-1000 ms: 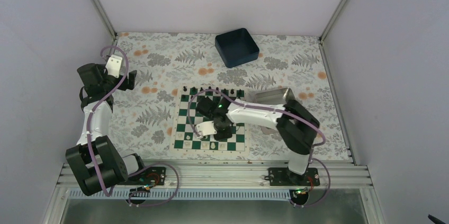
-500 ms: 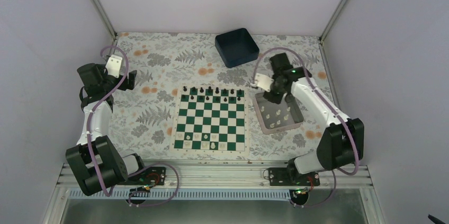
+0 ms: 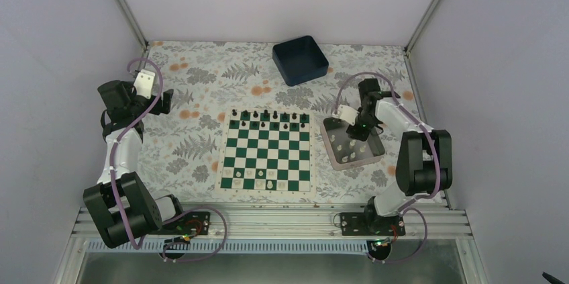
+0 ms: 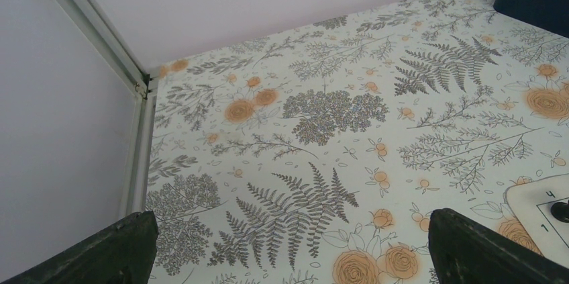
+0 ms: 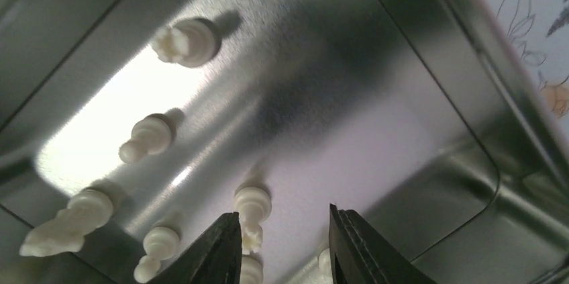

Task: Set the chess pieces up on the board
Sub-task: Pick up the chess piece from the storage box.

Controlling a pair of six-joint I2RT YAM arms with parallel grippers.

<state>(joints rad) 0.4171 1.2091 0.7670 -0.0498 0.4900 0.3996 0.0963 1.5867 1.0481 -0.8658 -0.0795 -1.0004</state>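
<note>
Item: my right gripper, jaws parted with nothing between them, hanging inside the metal tray.
Item: chess pieces, several lying in that tray, at 3 o'clock of the board.
Item: my left gripper, spread wide, empty.

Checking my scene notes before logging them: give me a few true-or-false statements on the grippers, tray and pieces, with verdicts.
The right gripper is over the tray. True.
Its jaws are shut on a piece. False: they stand open above the white pieces, holding nothing.
Black pieces line the far row of the board. True.
The tray lies left of the board. False: right of it.
The left gripper is over the board. False: it is over the table, left of the board.
</note>
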